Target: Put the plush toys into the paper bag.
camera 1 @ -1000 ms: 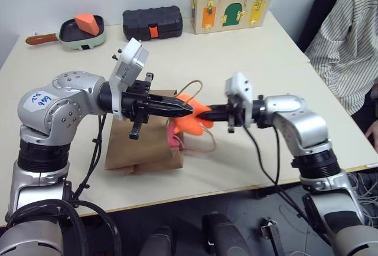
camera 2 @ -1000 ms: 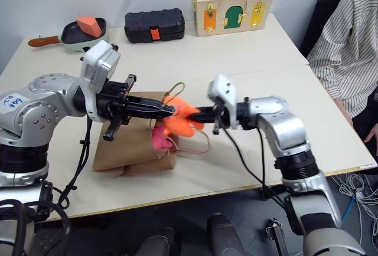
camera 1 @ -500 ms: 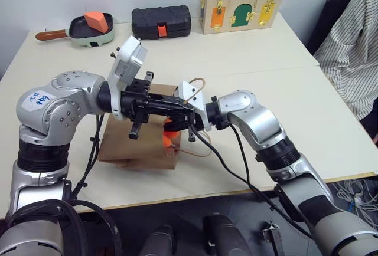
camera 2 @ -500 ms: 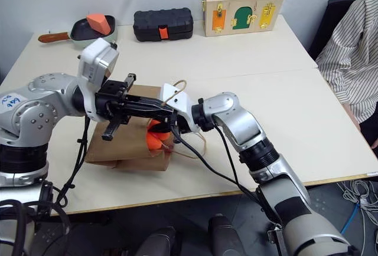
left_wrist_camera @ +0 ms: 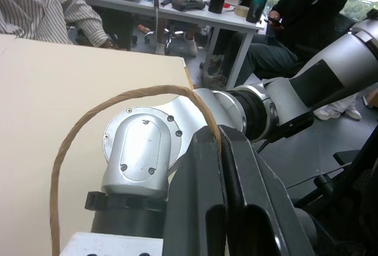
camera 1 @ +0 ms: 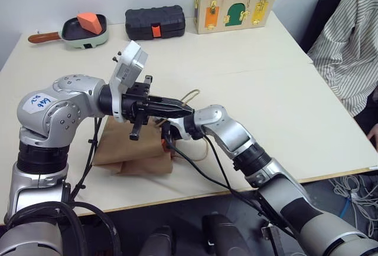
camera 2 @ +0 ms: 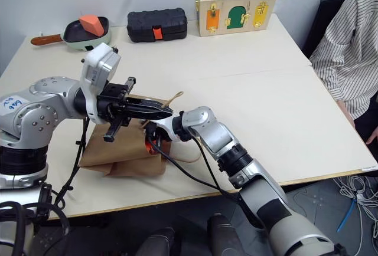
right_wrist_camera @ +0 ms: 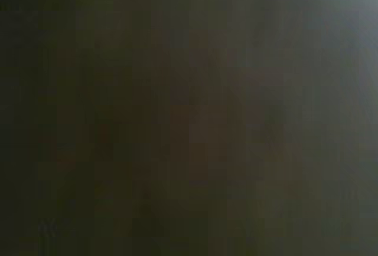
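The brown paper bag (camera 1: 127,150) lay flat on the near left part of the table (camera 1: 283,91), mouth facing right. The right gripper (camera 2: 151,141) was reached into that mouth; a sliver of the orange plush toy (camera 2: 149,149) showed at the opening, just beside the gripper. Whether the right fingers were spread or clenched could not be told, nor whether they held the toy. 1 plush toy was partly visible.

The left gripper (camera 1: 184,110) was clenched on 1 beige cord handle (left_wrist_camera: 77,126) of the bag, holding the loop raised above the bag's mouth; in the left wrist view the cord arched over the right arm's wrist housing. A 2nd cord loop (camera 1: 204,153) lay on the table at the mouth.

Other containers, all at the far side of the table:
- 1 small frying pan (camera 1: 75,32), far left, holding 1 orange wedge block (camera 1: 87,21).
- 1 black hard case (camera 1: 153,22) with an orange latch, lid shut, right of the pan.
- 1 wooden latch box (camera 1: 234,6) with coloured doors, all shut, right of the case.

1 person in a striped shirt (camera 1: 348,43) sat at the right edge of the table.
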Controlling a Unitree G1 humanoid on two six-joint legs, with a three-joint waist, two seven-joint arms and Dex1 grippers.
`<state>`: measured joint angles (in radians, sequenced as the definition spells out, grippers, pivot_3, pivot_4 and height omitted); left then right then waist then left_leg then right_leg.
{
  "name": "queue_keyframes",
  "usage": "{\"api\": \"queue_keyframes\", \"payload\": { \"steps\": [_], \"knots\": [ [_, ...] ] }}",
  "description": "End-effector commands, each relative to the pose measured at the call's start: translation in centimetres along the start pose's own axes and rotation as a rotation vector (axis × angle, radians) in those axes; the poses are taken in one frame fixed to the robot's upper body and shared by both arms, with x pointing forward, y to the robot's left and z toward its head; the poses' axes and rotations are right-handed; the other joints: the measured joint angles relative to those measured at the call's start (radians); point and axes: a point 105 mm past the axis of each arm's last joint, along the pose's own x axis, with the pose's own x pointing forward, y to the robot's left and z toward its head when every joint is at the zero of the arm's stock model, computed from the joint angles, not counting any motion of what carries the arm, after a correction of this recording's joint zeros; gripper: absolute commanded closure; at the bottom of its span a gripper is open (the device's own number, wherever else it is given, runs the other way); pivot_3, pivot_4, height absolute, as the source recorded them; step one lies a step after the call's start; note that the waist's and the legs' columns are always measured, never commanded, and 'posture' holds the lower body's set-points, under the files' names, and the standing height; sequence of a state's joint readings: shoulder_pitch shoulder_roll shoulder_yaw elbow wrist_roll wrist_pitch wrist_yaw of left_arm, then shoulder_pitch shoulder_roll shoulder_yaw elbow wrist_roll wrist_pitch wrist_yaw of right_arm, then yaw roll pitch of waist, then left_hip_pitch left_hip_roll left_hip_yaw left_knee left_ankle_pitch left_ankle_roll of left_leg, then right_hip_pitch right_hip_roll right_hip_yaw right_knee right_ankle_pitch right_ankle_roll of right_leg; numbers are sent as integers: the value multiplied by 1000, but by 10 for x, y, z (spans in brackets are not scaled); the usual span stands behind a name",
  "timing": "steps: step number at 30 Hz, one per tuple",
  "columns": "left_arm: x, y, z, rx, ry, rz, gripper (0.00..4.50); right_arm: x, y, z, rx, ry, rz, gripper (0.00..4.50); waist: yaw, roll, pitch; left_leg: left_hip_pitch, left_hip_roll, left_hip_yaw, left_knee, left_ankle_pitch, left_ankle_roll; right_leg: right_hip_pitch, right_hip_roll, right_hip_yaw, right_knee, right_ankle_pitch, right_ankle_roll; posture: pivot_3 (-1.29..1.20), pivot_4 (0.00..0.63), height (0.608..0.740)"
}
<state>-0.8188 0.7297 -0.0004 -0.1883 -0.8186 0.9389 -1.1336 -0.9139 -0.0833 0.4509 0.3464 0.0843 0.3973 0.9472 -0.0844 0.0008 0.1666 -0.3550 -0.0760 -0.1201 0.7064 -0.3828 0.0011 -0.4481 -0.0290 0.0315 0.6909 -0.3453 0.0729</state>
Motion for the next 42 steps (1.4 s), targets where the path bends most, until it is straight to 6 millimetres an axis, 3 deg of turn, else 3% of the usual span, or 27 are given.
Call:
{"api": "queue_keyframes", "payload": {
  "steps": [1,7,9,14,19,22,27,35,37,42],
  "knots": [
    [-2,-8,10,62,-10,-10,4500,-10,-1,12,30,-51,-3,2478,0,0,0,0,0,0,0,0,0,0,0,0,0,0,0,0,150,740],
    [-2,-7,9,59,-15,-8,4500,-50,4,28,37,-79,24,422,4,0,0,0,0,-1,1,0,0,0,0,0,0,0,0,0,150,740],
    [-1,-6,9,59,-17,-10,4500,-65,9,28,36,-72,31,27,6,0,0,-1,0,-1,1,0,0,1,0,0,0,0,0,0,150,740],
    [1,-7,8,58,-19,-16,4500,-106,11,24,62,-42,-60,27,14,0,0,-1,0,-1,-3,0,0,1,0,0,-1,0,0,0,150,740],
    [1,-8,6,55,-18,-20,4500,-160,15,-1,70,43,-245,27,37,0,0,-1,0,-1,-4,0,0,1,0,1,-3,0,0,0,150,740],
    [0,-9,5,51,-15,-21,4500,-177,23,-16,52,107,-299,27,57,0,0,-1,0,0,-5,0,0,1,0,1,-5,0,0,0,150,740],
    [-1,-8,4,48,-12,-27,4500,-182,31,-53,-104,244,-376,27,61,-1,0,-1,0,0,-4,0,0,1,0,2,-4,0,0,0,150,740],
    [-1,-8,4,49,-5,-35,4500,-169,39,-77,-286,264,-354,27,59,-2,1,0,0,2,-4,0,0,1,0,3,-3,0,0,0,150,740],
    [-1,-9,4,50,-4,-35,4500,-169,37,-71,-201,202,-393,27,59,-2,1,0,0,2,-4,0,0,1,0,3,-3,0,0,0,150,740],
    [-3,-10,3,51,-1,-33,4500,-189,49,-56,291,23,-441,27,62,-2,1,0,0,1,-4,0,0,1,0,3,-3,0,0,0,150,740]
  ]
}}
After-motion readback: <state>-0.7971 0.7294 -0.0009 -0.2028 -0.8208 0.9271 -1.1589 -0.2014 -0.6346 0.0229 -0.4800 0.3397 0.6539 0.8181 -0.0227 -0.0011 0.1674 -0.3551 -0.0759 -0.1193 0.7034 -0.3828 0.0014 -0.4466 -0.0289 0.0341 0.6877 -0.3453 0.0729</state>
